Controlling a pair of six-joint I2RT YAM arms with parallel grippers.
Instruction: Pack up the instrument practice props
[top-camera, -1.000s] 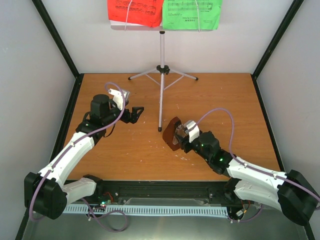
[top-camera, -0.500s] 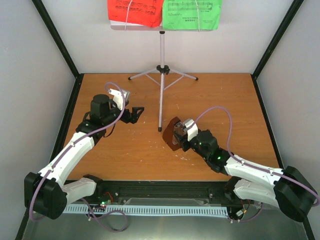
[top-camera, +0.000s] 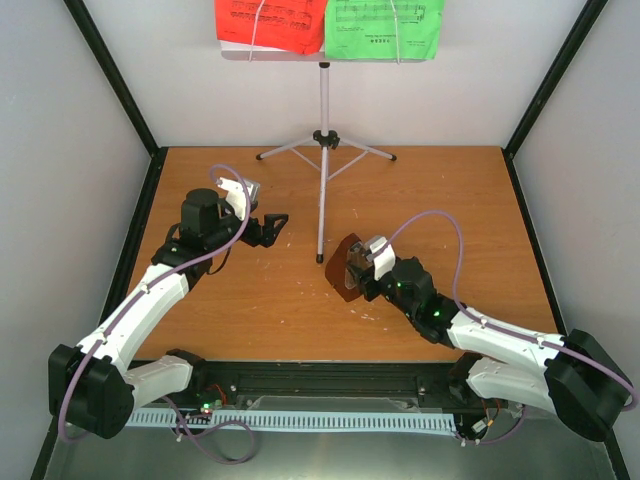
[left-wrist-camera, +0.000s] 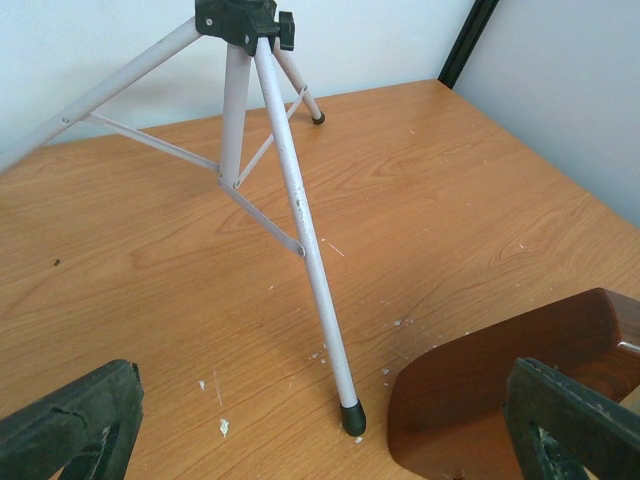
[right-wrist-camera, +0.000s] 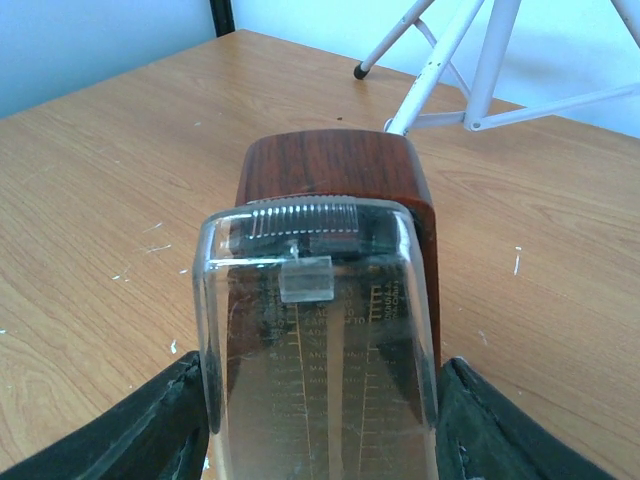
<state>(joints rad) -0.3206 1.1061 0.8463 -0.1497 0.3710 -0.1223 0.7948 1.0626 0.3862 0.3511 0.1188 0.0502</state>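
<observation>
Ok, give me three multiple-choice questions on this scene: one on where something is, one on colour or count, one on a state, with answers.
1. Where is the metronome relative to the stand?
A. Up on its tray
B. Down by its near foot
C. Behind it, at the back wall

2. What sheets sit up on the stand?
A. A red sheet and a green sheet
B. Three blue sheets
C. One yellow sheet

3. How is the left gripper?
A. Shut on the stand's leg
B. Shut on a sheet
C. Open, holding nothing

Answers:
1 B: it lies beside the near leg's foot, held in the right gripper.
2 A: both colours show side by side at the top.
3 C: its fingers stand wide apart, gripping nothing.
</observation>
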